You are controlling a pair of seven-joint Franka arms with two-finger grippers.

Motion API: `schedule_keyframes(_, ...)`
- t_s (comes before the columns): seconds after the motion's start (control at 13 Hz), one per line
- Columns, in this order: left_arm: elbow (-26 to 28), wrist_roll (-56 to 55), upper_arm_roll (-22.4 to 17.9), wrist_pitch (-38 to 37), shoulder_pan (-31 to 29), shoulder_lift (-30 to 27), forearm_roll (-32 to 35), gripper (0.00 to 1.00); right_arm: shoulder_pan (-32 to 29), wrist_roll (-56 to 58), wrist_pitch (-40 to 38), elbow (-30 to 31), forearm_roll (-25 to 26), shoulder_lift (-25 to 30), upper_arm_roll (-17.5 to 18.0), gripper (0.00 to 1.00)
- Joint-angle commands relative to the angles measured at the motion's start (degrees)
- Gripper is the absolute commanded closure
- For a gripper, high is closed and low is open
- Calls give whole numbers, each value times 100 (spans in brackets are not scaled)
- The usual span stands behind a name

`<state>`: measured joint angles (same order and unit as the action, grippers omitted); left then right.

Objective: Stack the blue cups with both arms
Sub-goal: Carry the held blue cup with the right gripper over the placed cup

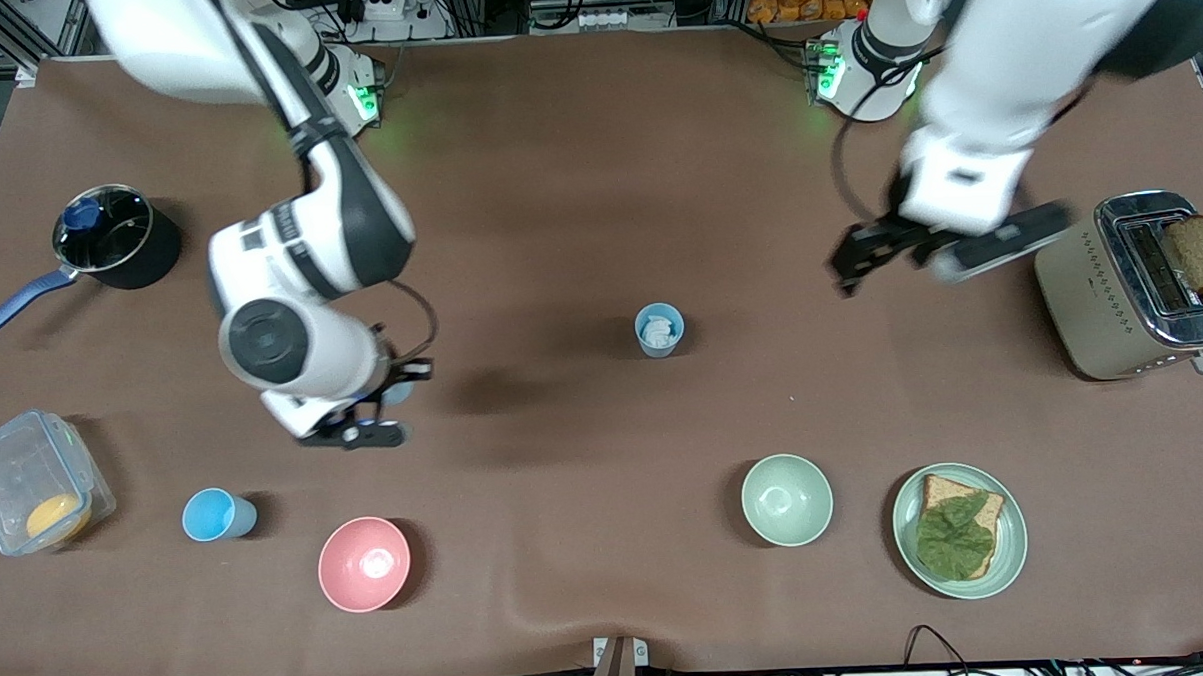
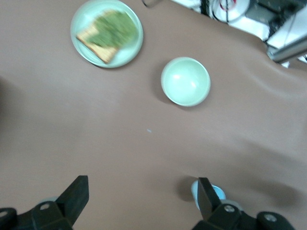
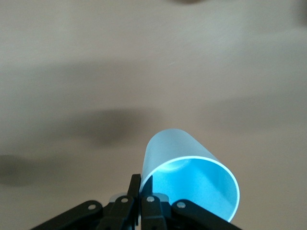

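Observation:
My right gripper (image 1: 376,418) is shut on the rim wall of a light-blue cup (image 3: 187,184), held tilted above the table toward the right arm's end. In the front view only a sliver of that cup (image 1: 399,393) shows beside the wrist. A second blue cup (image 1: 658,329) stands mid-table with something white inside; its edge shows in the left wrist view (image 2: 214,193) past one finger. A third blue cup (image 1: 217,514) sits nearer the front camera, beside the pink bowl. My left gripper (image 1: 844,269) is open and empty in the air between the middle cup and the toaster, its jaws wide apart in its wrist view (image 2: 141,186).
A pink bowl (image 1: 364,563), a pale green bowl (image 1: 786,499) and a plate with bread and lettuce (image 1: 958,531) lie along the front edge. A toaster with bread (image 1: 1135,284) stands at the left arm's end. A lidded pan (image 1: 118,240) and a clear container (image 1: 31,488) are at the right arm's end.

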<state>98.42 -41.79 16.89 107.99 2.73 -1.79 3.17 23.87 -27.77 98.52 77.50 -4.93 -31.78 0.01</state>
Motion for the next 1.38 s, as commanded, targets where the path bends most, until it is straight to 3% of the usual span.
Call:
schedule_keyframes(0.0,-382,923,60,-741,-754,-252,26,0,721,-929,175,-410,-376,-109,-63,100)
schedule_keyframes(0.15,-875,1653,51,-1401,-1264,-68,87,0,1599,-1011,929,-447,-133,-215,-98,100)
schedule_keyframes(0.31,-895,2225,51,-1430,-1686,-58,96,0,2163,-1055,1257,-473,446,-381,-107,100)
schedule_keyframes(0.54,-904,3025,121,-1430,-2319,-23,79,0,2560,-994,1293,-543,836,-540,-107,100)
schedule_keyframes(0.69,-860,3185,78,-1543,-2382,-93,26,0,2587,-793,1520,-805,1010,-776,-107,100)
schedule_keyframes(0.85,-694,3186,-19,-1597,-2382,-251,-245,0,2623,-502,1679,-991,1336,-970,-98,100)
schedule_keyframes(0.92,-623,3299,-385,-1597,-2261,-321,-351,0,2692,-493,1828,-983,1346,-1023,-98,100)
schedule_keyframes(1.08,-543,3633,-1454,-1614,-1211,-418,-379,0,2790,-545,1899,-992,1354,-1138,-107,100)
schedule_keyframes(1.15,-543,3643,-1704,-1640,-900,-401,-309,0,2807,-545,1978,-992,1354,-1147,-107,100)
schedule_keyframes(1.31,-587,3643,-1689,-1693,-766,-375,-134,0,2816,-571,2066,-1000,1346,-1147,-107,100)
